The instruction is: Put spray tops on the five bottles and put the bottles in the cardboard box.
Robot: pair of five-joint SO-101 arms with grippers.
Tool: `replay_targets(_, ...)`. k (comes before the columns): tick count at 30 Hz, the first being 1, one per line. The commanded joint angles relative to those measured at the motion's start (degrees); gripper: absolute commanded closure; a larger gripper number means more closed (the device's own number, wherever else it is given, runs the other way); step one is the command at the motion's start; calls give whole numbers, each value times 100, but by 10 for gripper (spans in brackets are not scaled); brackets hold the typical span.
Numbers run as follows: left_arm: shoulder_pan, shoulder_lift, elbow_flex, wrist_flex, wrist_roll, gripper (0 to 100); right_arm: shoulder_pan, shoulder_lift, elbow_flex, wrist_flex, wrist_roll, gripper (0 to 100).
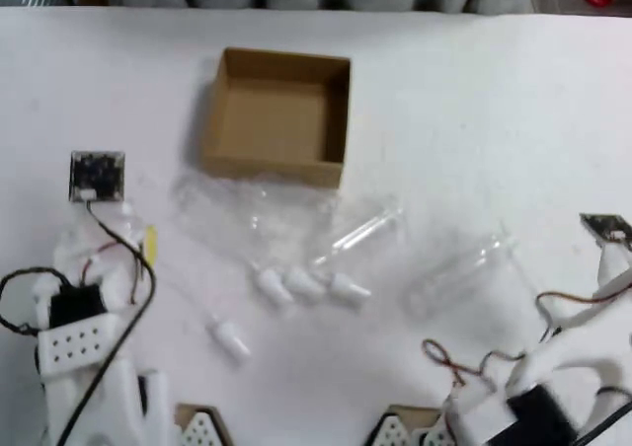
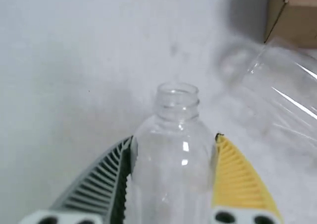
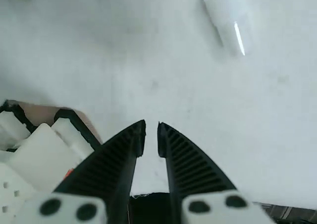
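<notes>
A: Four white spray tops show from high up. Three lie side by side near the middle of the table. A lone top lies at 7 o'clock from them.

B: Where are the bottles?

A: The loose bottles are clear plastic and lie flat, some between the tops and the cardboard box, one off to the right of the tops. The box is brown, square and open, at 12 o'clock from the three tops.

B: What does the left wrist camera add?

A: It shows the grip up close. The left gripper squeezes the held bottle round its smooth, round body. One grey finger and one yellow finger press on it, and both are ribbed. The neck sticks out past the fingertips, with ridges round it and an open mouth. From high up I see that yellow finger at the table's 9 o'clock side. The clear bottle there is just a faint shine, so I can't be sure of it.

B: And the right wrist camera?

A: The right gripper has two black ribbed fingers. They nearly touch, with a thin slit between them and nothing in it. It hangs over the white table. A white top lies well ahead of the tips. From high up, the right arm sits at 4 o'clock.
</notes>
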Motion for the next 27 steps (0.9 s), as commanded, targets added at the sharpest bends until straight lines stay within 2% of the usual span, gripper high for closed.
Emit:
replay_targets(1,48,-110,-53,-105,-79,967,66,-1042,440,-242,-105,982)
replay_targets(5,-40,-110,-53,-105,-88,966,66,-1218,1046,-980,-1029,982)
replay_targets(11,-48,-110,-35,-97,-88,966,66,-532,1292,-1701,-2338,981)
replay_targets(19,-22,-136,53,-141,-97,966,-110,541,1257,-2712,-2963,981)
replay_targets(27,-31,-145,70,-141,-105,967,-84,1631,273,-2905,-3534,981)
